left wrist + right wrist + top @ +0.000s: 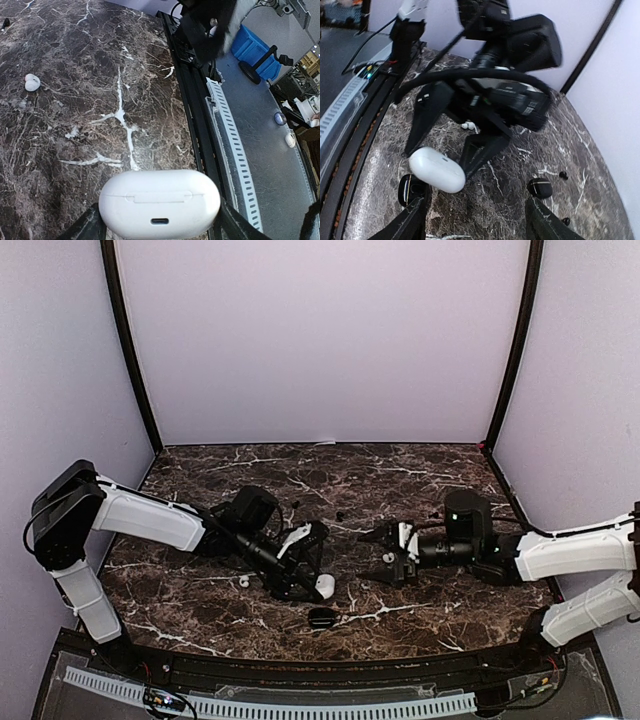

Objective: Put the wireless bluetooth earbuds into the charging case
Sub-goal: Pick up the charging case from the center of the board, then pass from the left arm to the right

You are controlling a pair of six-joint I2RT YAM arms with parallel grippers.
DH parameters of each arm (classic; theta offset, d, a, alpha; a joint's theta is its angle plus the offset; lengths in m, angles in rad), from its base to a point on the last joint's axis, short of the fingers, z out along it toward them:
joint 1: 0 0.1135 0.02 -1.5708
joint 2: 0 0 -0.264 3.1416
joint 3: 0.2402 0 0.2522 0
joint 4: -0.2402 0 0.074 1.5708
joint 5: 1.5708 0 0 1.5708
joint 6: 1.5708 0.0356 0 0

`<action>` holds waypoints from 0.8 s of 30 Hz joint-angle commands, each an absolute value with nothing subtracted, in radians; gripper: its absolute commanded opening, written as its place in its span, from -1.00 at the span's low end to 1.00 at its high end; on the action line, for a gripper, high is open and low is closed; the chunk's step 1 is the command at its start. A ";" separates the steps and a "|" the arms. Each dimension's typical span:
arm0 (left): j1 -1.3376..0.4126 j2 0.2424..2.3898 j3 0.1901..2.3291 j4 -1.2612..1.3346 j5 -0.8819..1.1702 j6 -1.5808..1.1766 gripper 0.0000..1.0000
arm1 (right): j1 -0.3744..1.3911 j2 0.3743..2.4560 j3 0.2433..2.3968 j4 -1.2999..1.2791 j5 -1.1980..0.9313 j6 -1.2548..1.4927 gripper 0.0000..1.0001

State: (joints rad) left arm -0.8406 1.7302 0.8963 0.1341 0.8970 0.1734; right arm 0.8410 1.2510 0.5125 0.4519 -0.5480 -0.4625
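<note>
From above, the marble tabletop lay open across its far half. It was walled on the left, far and right sides, with a rail along the near edge. The left end effector was clamped on the one white charging case near the middle. One black case lay just nearer. One white earbud sat to the left of that end effector, apart from it. The right end effector pointed left with its fingers spread and empty.

In the left wrist view, the white charging case filled the gap between the fingers, close to the tabletop's near edge. The white earbud lay well apart, and one of the black earbuds lay beyond it.

In the right wrist view, the right end effector stood wide open, holding nothing, facing the held case. We counted two black earbuds on the far side.
</note>
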 commanded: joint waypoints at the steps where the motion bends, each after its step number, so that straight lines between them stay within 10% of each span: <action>1: -0.842 1.707 0.888 0.143 0.973 0.167 0.20 | 0.934 1.219 0.433 0.537 -0.422 -0.810 0.32; 24: -0.842 1.721 0.886 0.108 0.999 0.195 0.20 | 1.064 1.449 0.575 0.512 -0.371 -0.964 0.14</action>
State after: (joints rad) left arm -0.8406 1.7309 0.8955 0.1207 0.9688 0.1764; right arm 1.0470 1.4235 0.5480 0.4648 -0.3904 -0.9512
